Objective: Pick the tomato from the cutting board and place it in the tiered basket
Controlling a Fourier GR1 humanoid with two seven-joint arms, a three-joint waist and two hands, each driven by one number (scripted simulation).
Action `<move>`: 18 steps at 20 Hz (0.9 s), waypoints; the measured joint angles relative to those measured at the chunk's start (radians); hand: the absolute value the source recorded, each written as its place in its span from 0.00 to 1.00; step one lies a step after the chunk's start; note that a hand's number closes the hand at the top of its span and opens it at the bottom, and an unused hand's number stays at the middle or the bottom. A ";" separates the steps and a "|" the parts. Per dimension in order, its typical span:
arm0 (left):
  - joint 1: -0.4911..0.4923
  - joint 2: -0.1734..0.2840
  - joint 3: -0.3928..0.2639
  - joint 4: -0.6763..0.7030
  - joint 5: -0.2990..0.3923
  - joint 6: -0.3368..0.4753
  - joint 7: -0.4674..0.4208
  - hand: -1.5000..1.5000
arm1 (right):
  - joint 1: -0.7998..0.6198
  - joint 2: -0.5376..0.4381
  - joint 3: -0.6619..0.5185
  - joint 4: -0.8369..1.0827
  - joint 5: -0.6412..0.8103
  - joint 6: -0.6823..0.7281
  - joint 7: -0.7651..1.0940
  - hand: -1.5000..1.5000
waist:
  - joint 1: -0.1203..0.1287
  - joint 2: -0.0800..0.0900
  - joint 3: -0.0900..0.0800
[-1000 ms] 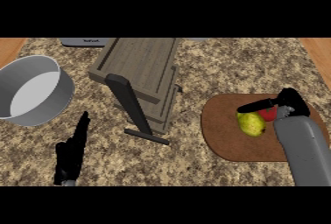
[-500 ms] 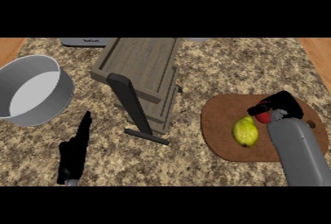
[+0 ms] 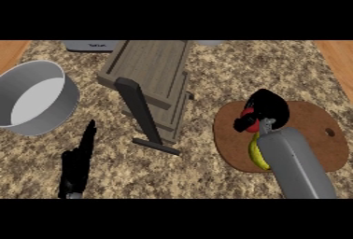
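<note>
Wooden tiered basket – centre of counter, black upright post and foot on its near side, not blocking straight path from board. Open stone strip between basket and cutting board. Grey bowl fills far-left corner. Left hand rests near lower-left edge – bare counter between it and post.

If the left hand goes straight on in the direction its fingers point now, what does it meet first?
Probably nothing: the left hand points up the view, slightly right, between the grey bowl and the wooden tiered basket. Only bare counter shows there, though height is unclear.
</note>
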 measured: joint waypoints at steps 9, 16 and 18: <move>0.036 0.001 0.022 -0.002 0.007 0.011 -0.017 0.50 | -0.011 0.097 0.155 -0.538 -0.084 0.229 0.020 1.00 | -0.049 -0.010 0.005; 0.050 0.000 0.031 -0.013 0.011 0.015 -0.015 0.50 | -0.081 0.146 0.049 -0.919 -0.155 0.234 0.123 1.00 | -0.062 -0.012 0.004; 0.046 -0.006 0.028 -0.010 0.004 0.023 -0.016 0.50 | -0.135 0.131 0.013 -0.993 -0.164 0.255 0.132 1.00 | -0.062 -0.011 0.004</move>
